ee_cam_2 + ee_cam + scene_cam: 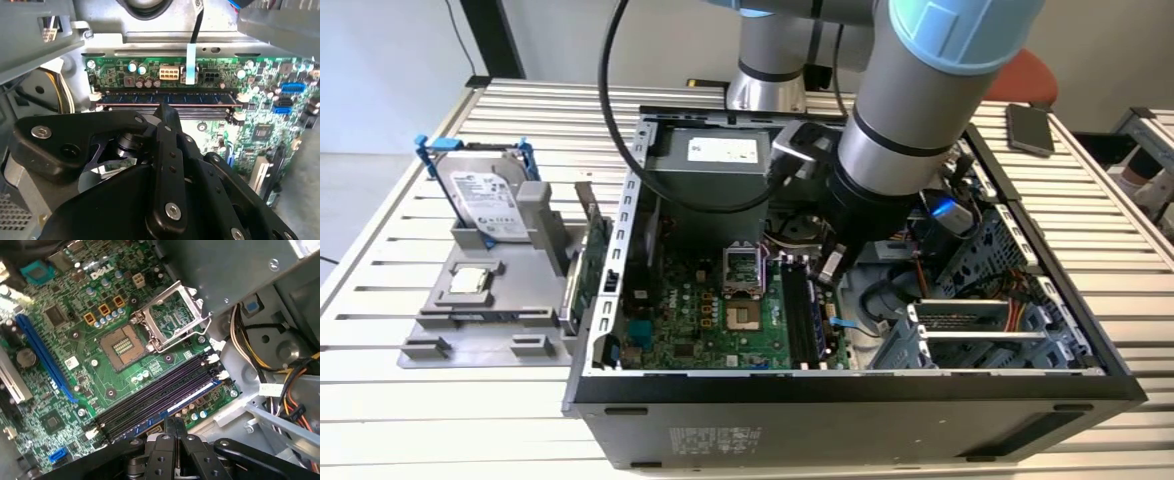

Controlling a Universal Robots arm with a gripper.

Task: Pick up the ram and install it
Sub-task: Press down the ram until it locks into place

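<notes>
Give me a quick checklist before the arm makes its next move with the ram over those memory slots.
1. Ram lined up in a memory slot: ok, it lies along the outermost one.
2. Gripper over the ram: ok, near mid-length.
3. Ram pressed fully home: cannot tell.
4. White end latches closed: cannot tell.
5. Cables off the slots: ok, they run beside the board.

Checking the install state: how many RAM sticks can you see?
1. The ram stands seated along the motherboard's outer edge, right at the tip of the tool. Others could be hidden behind the arm.
</notes>
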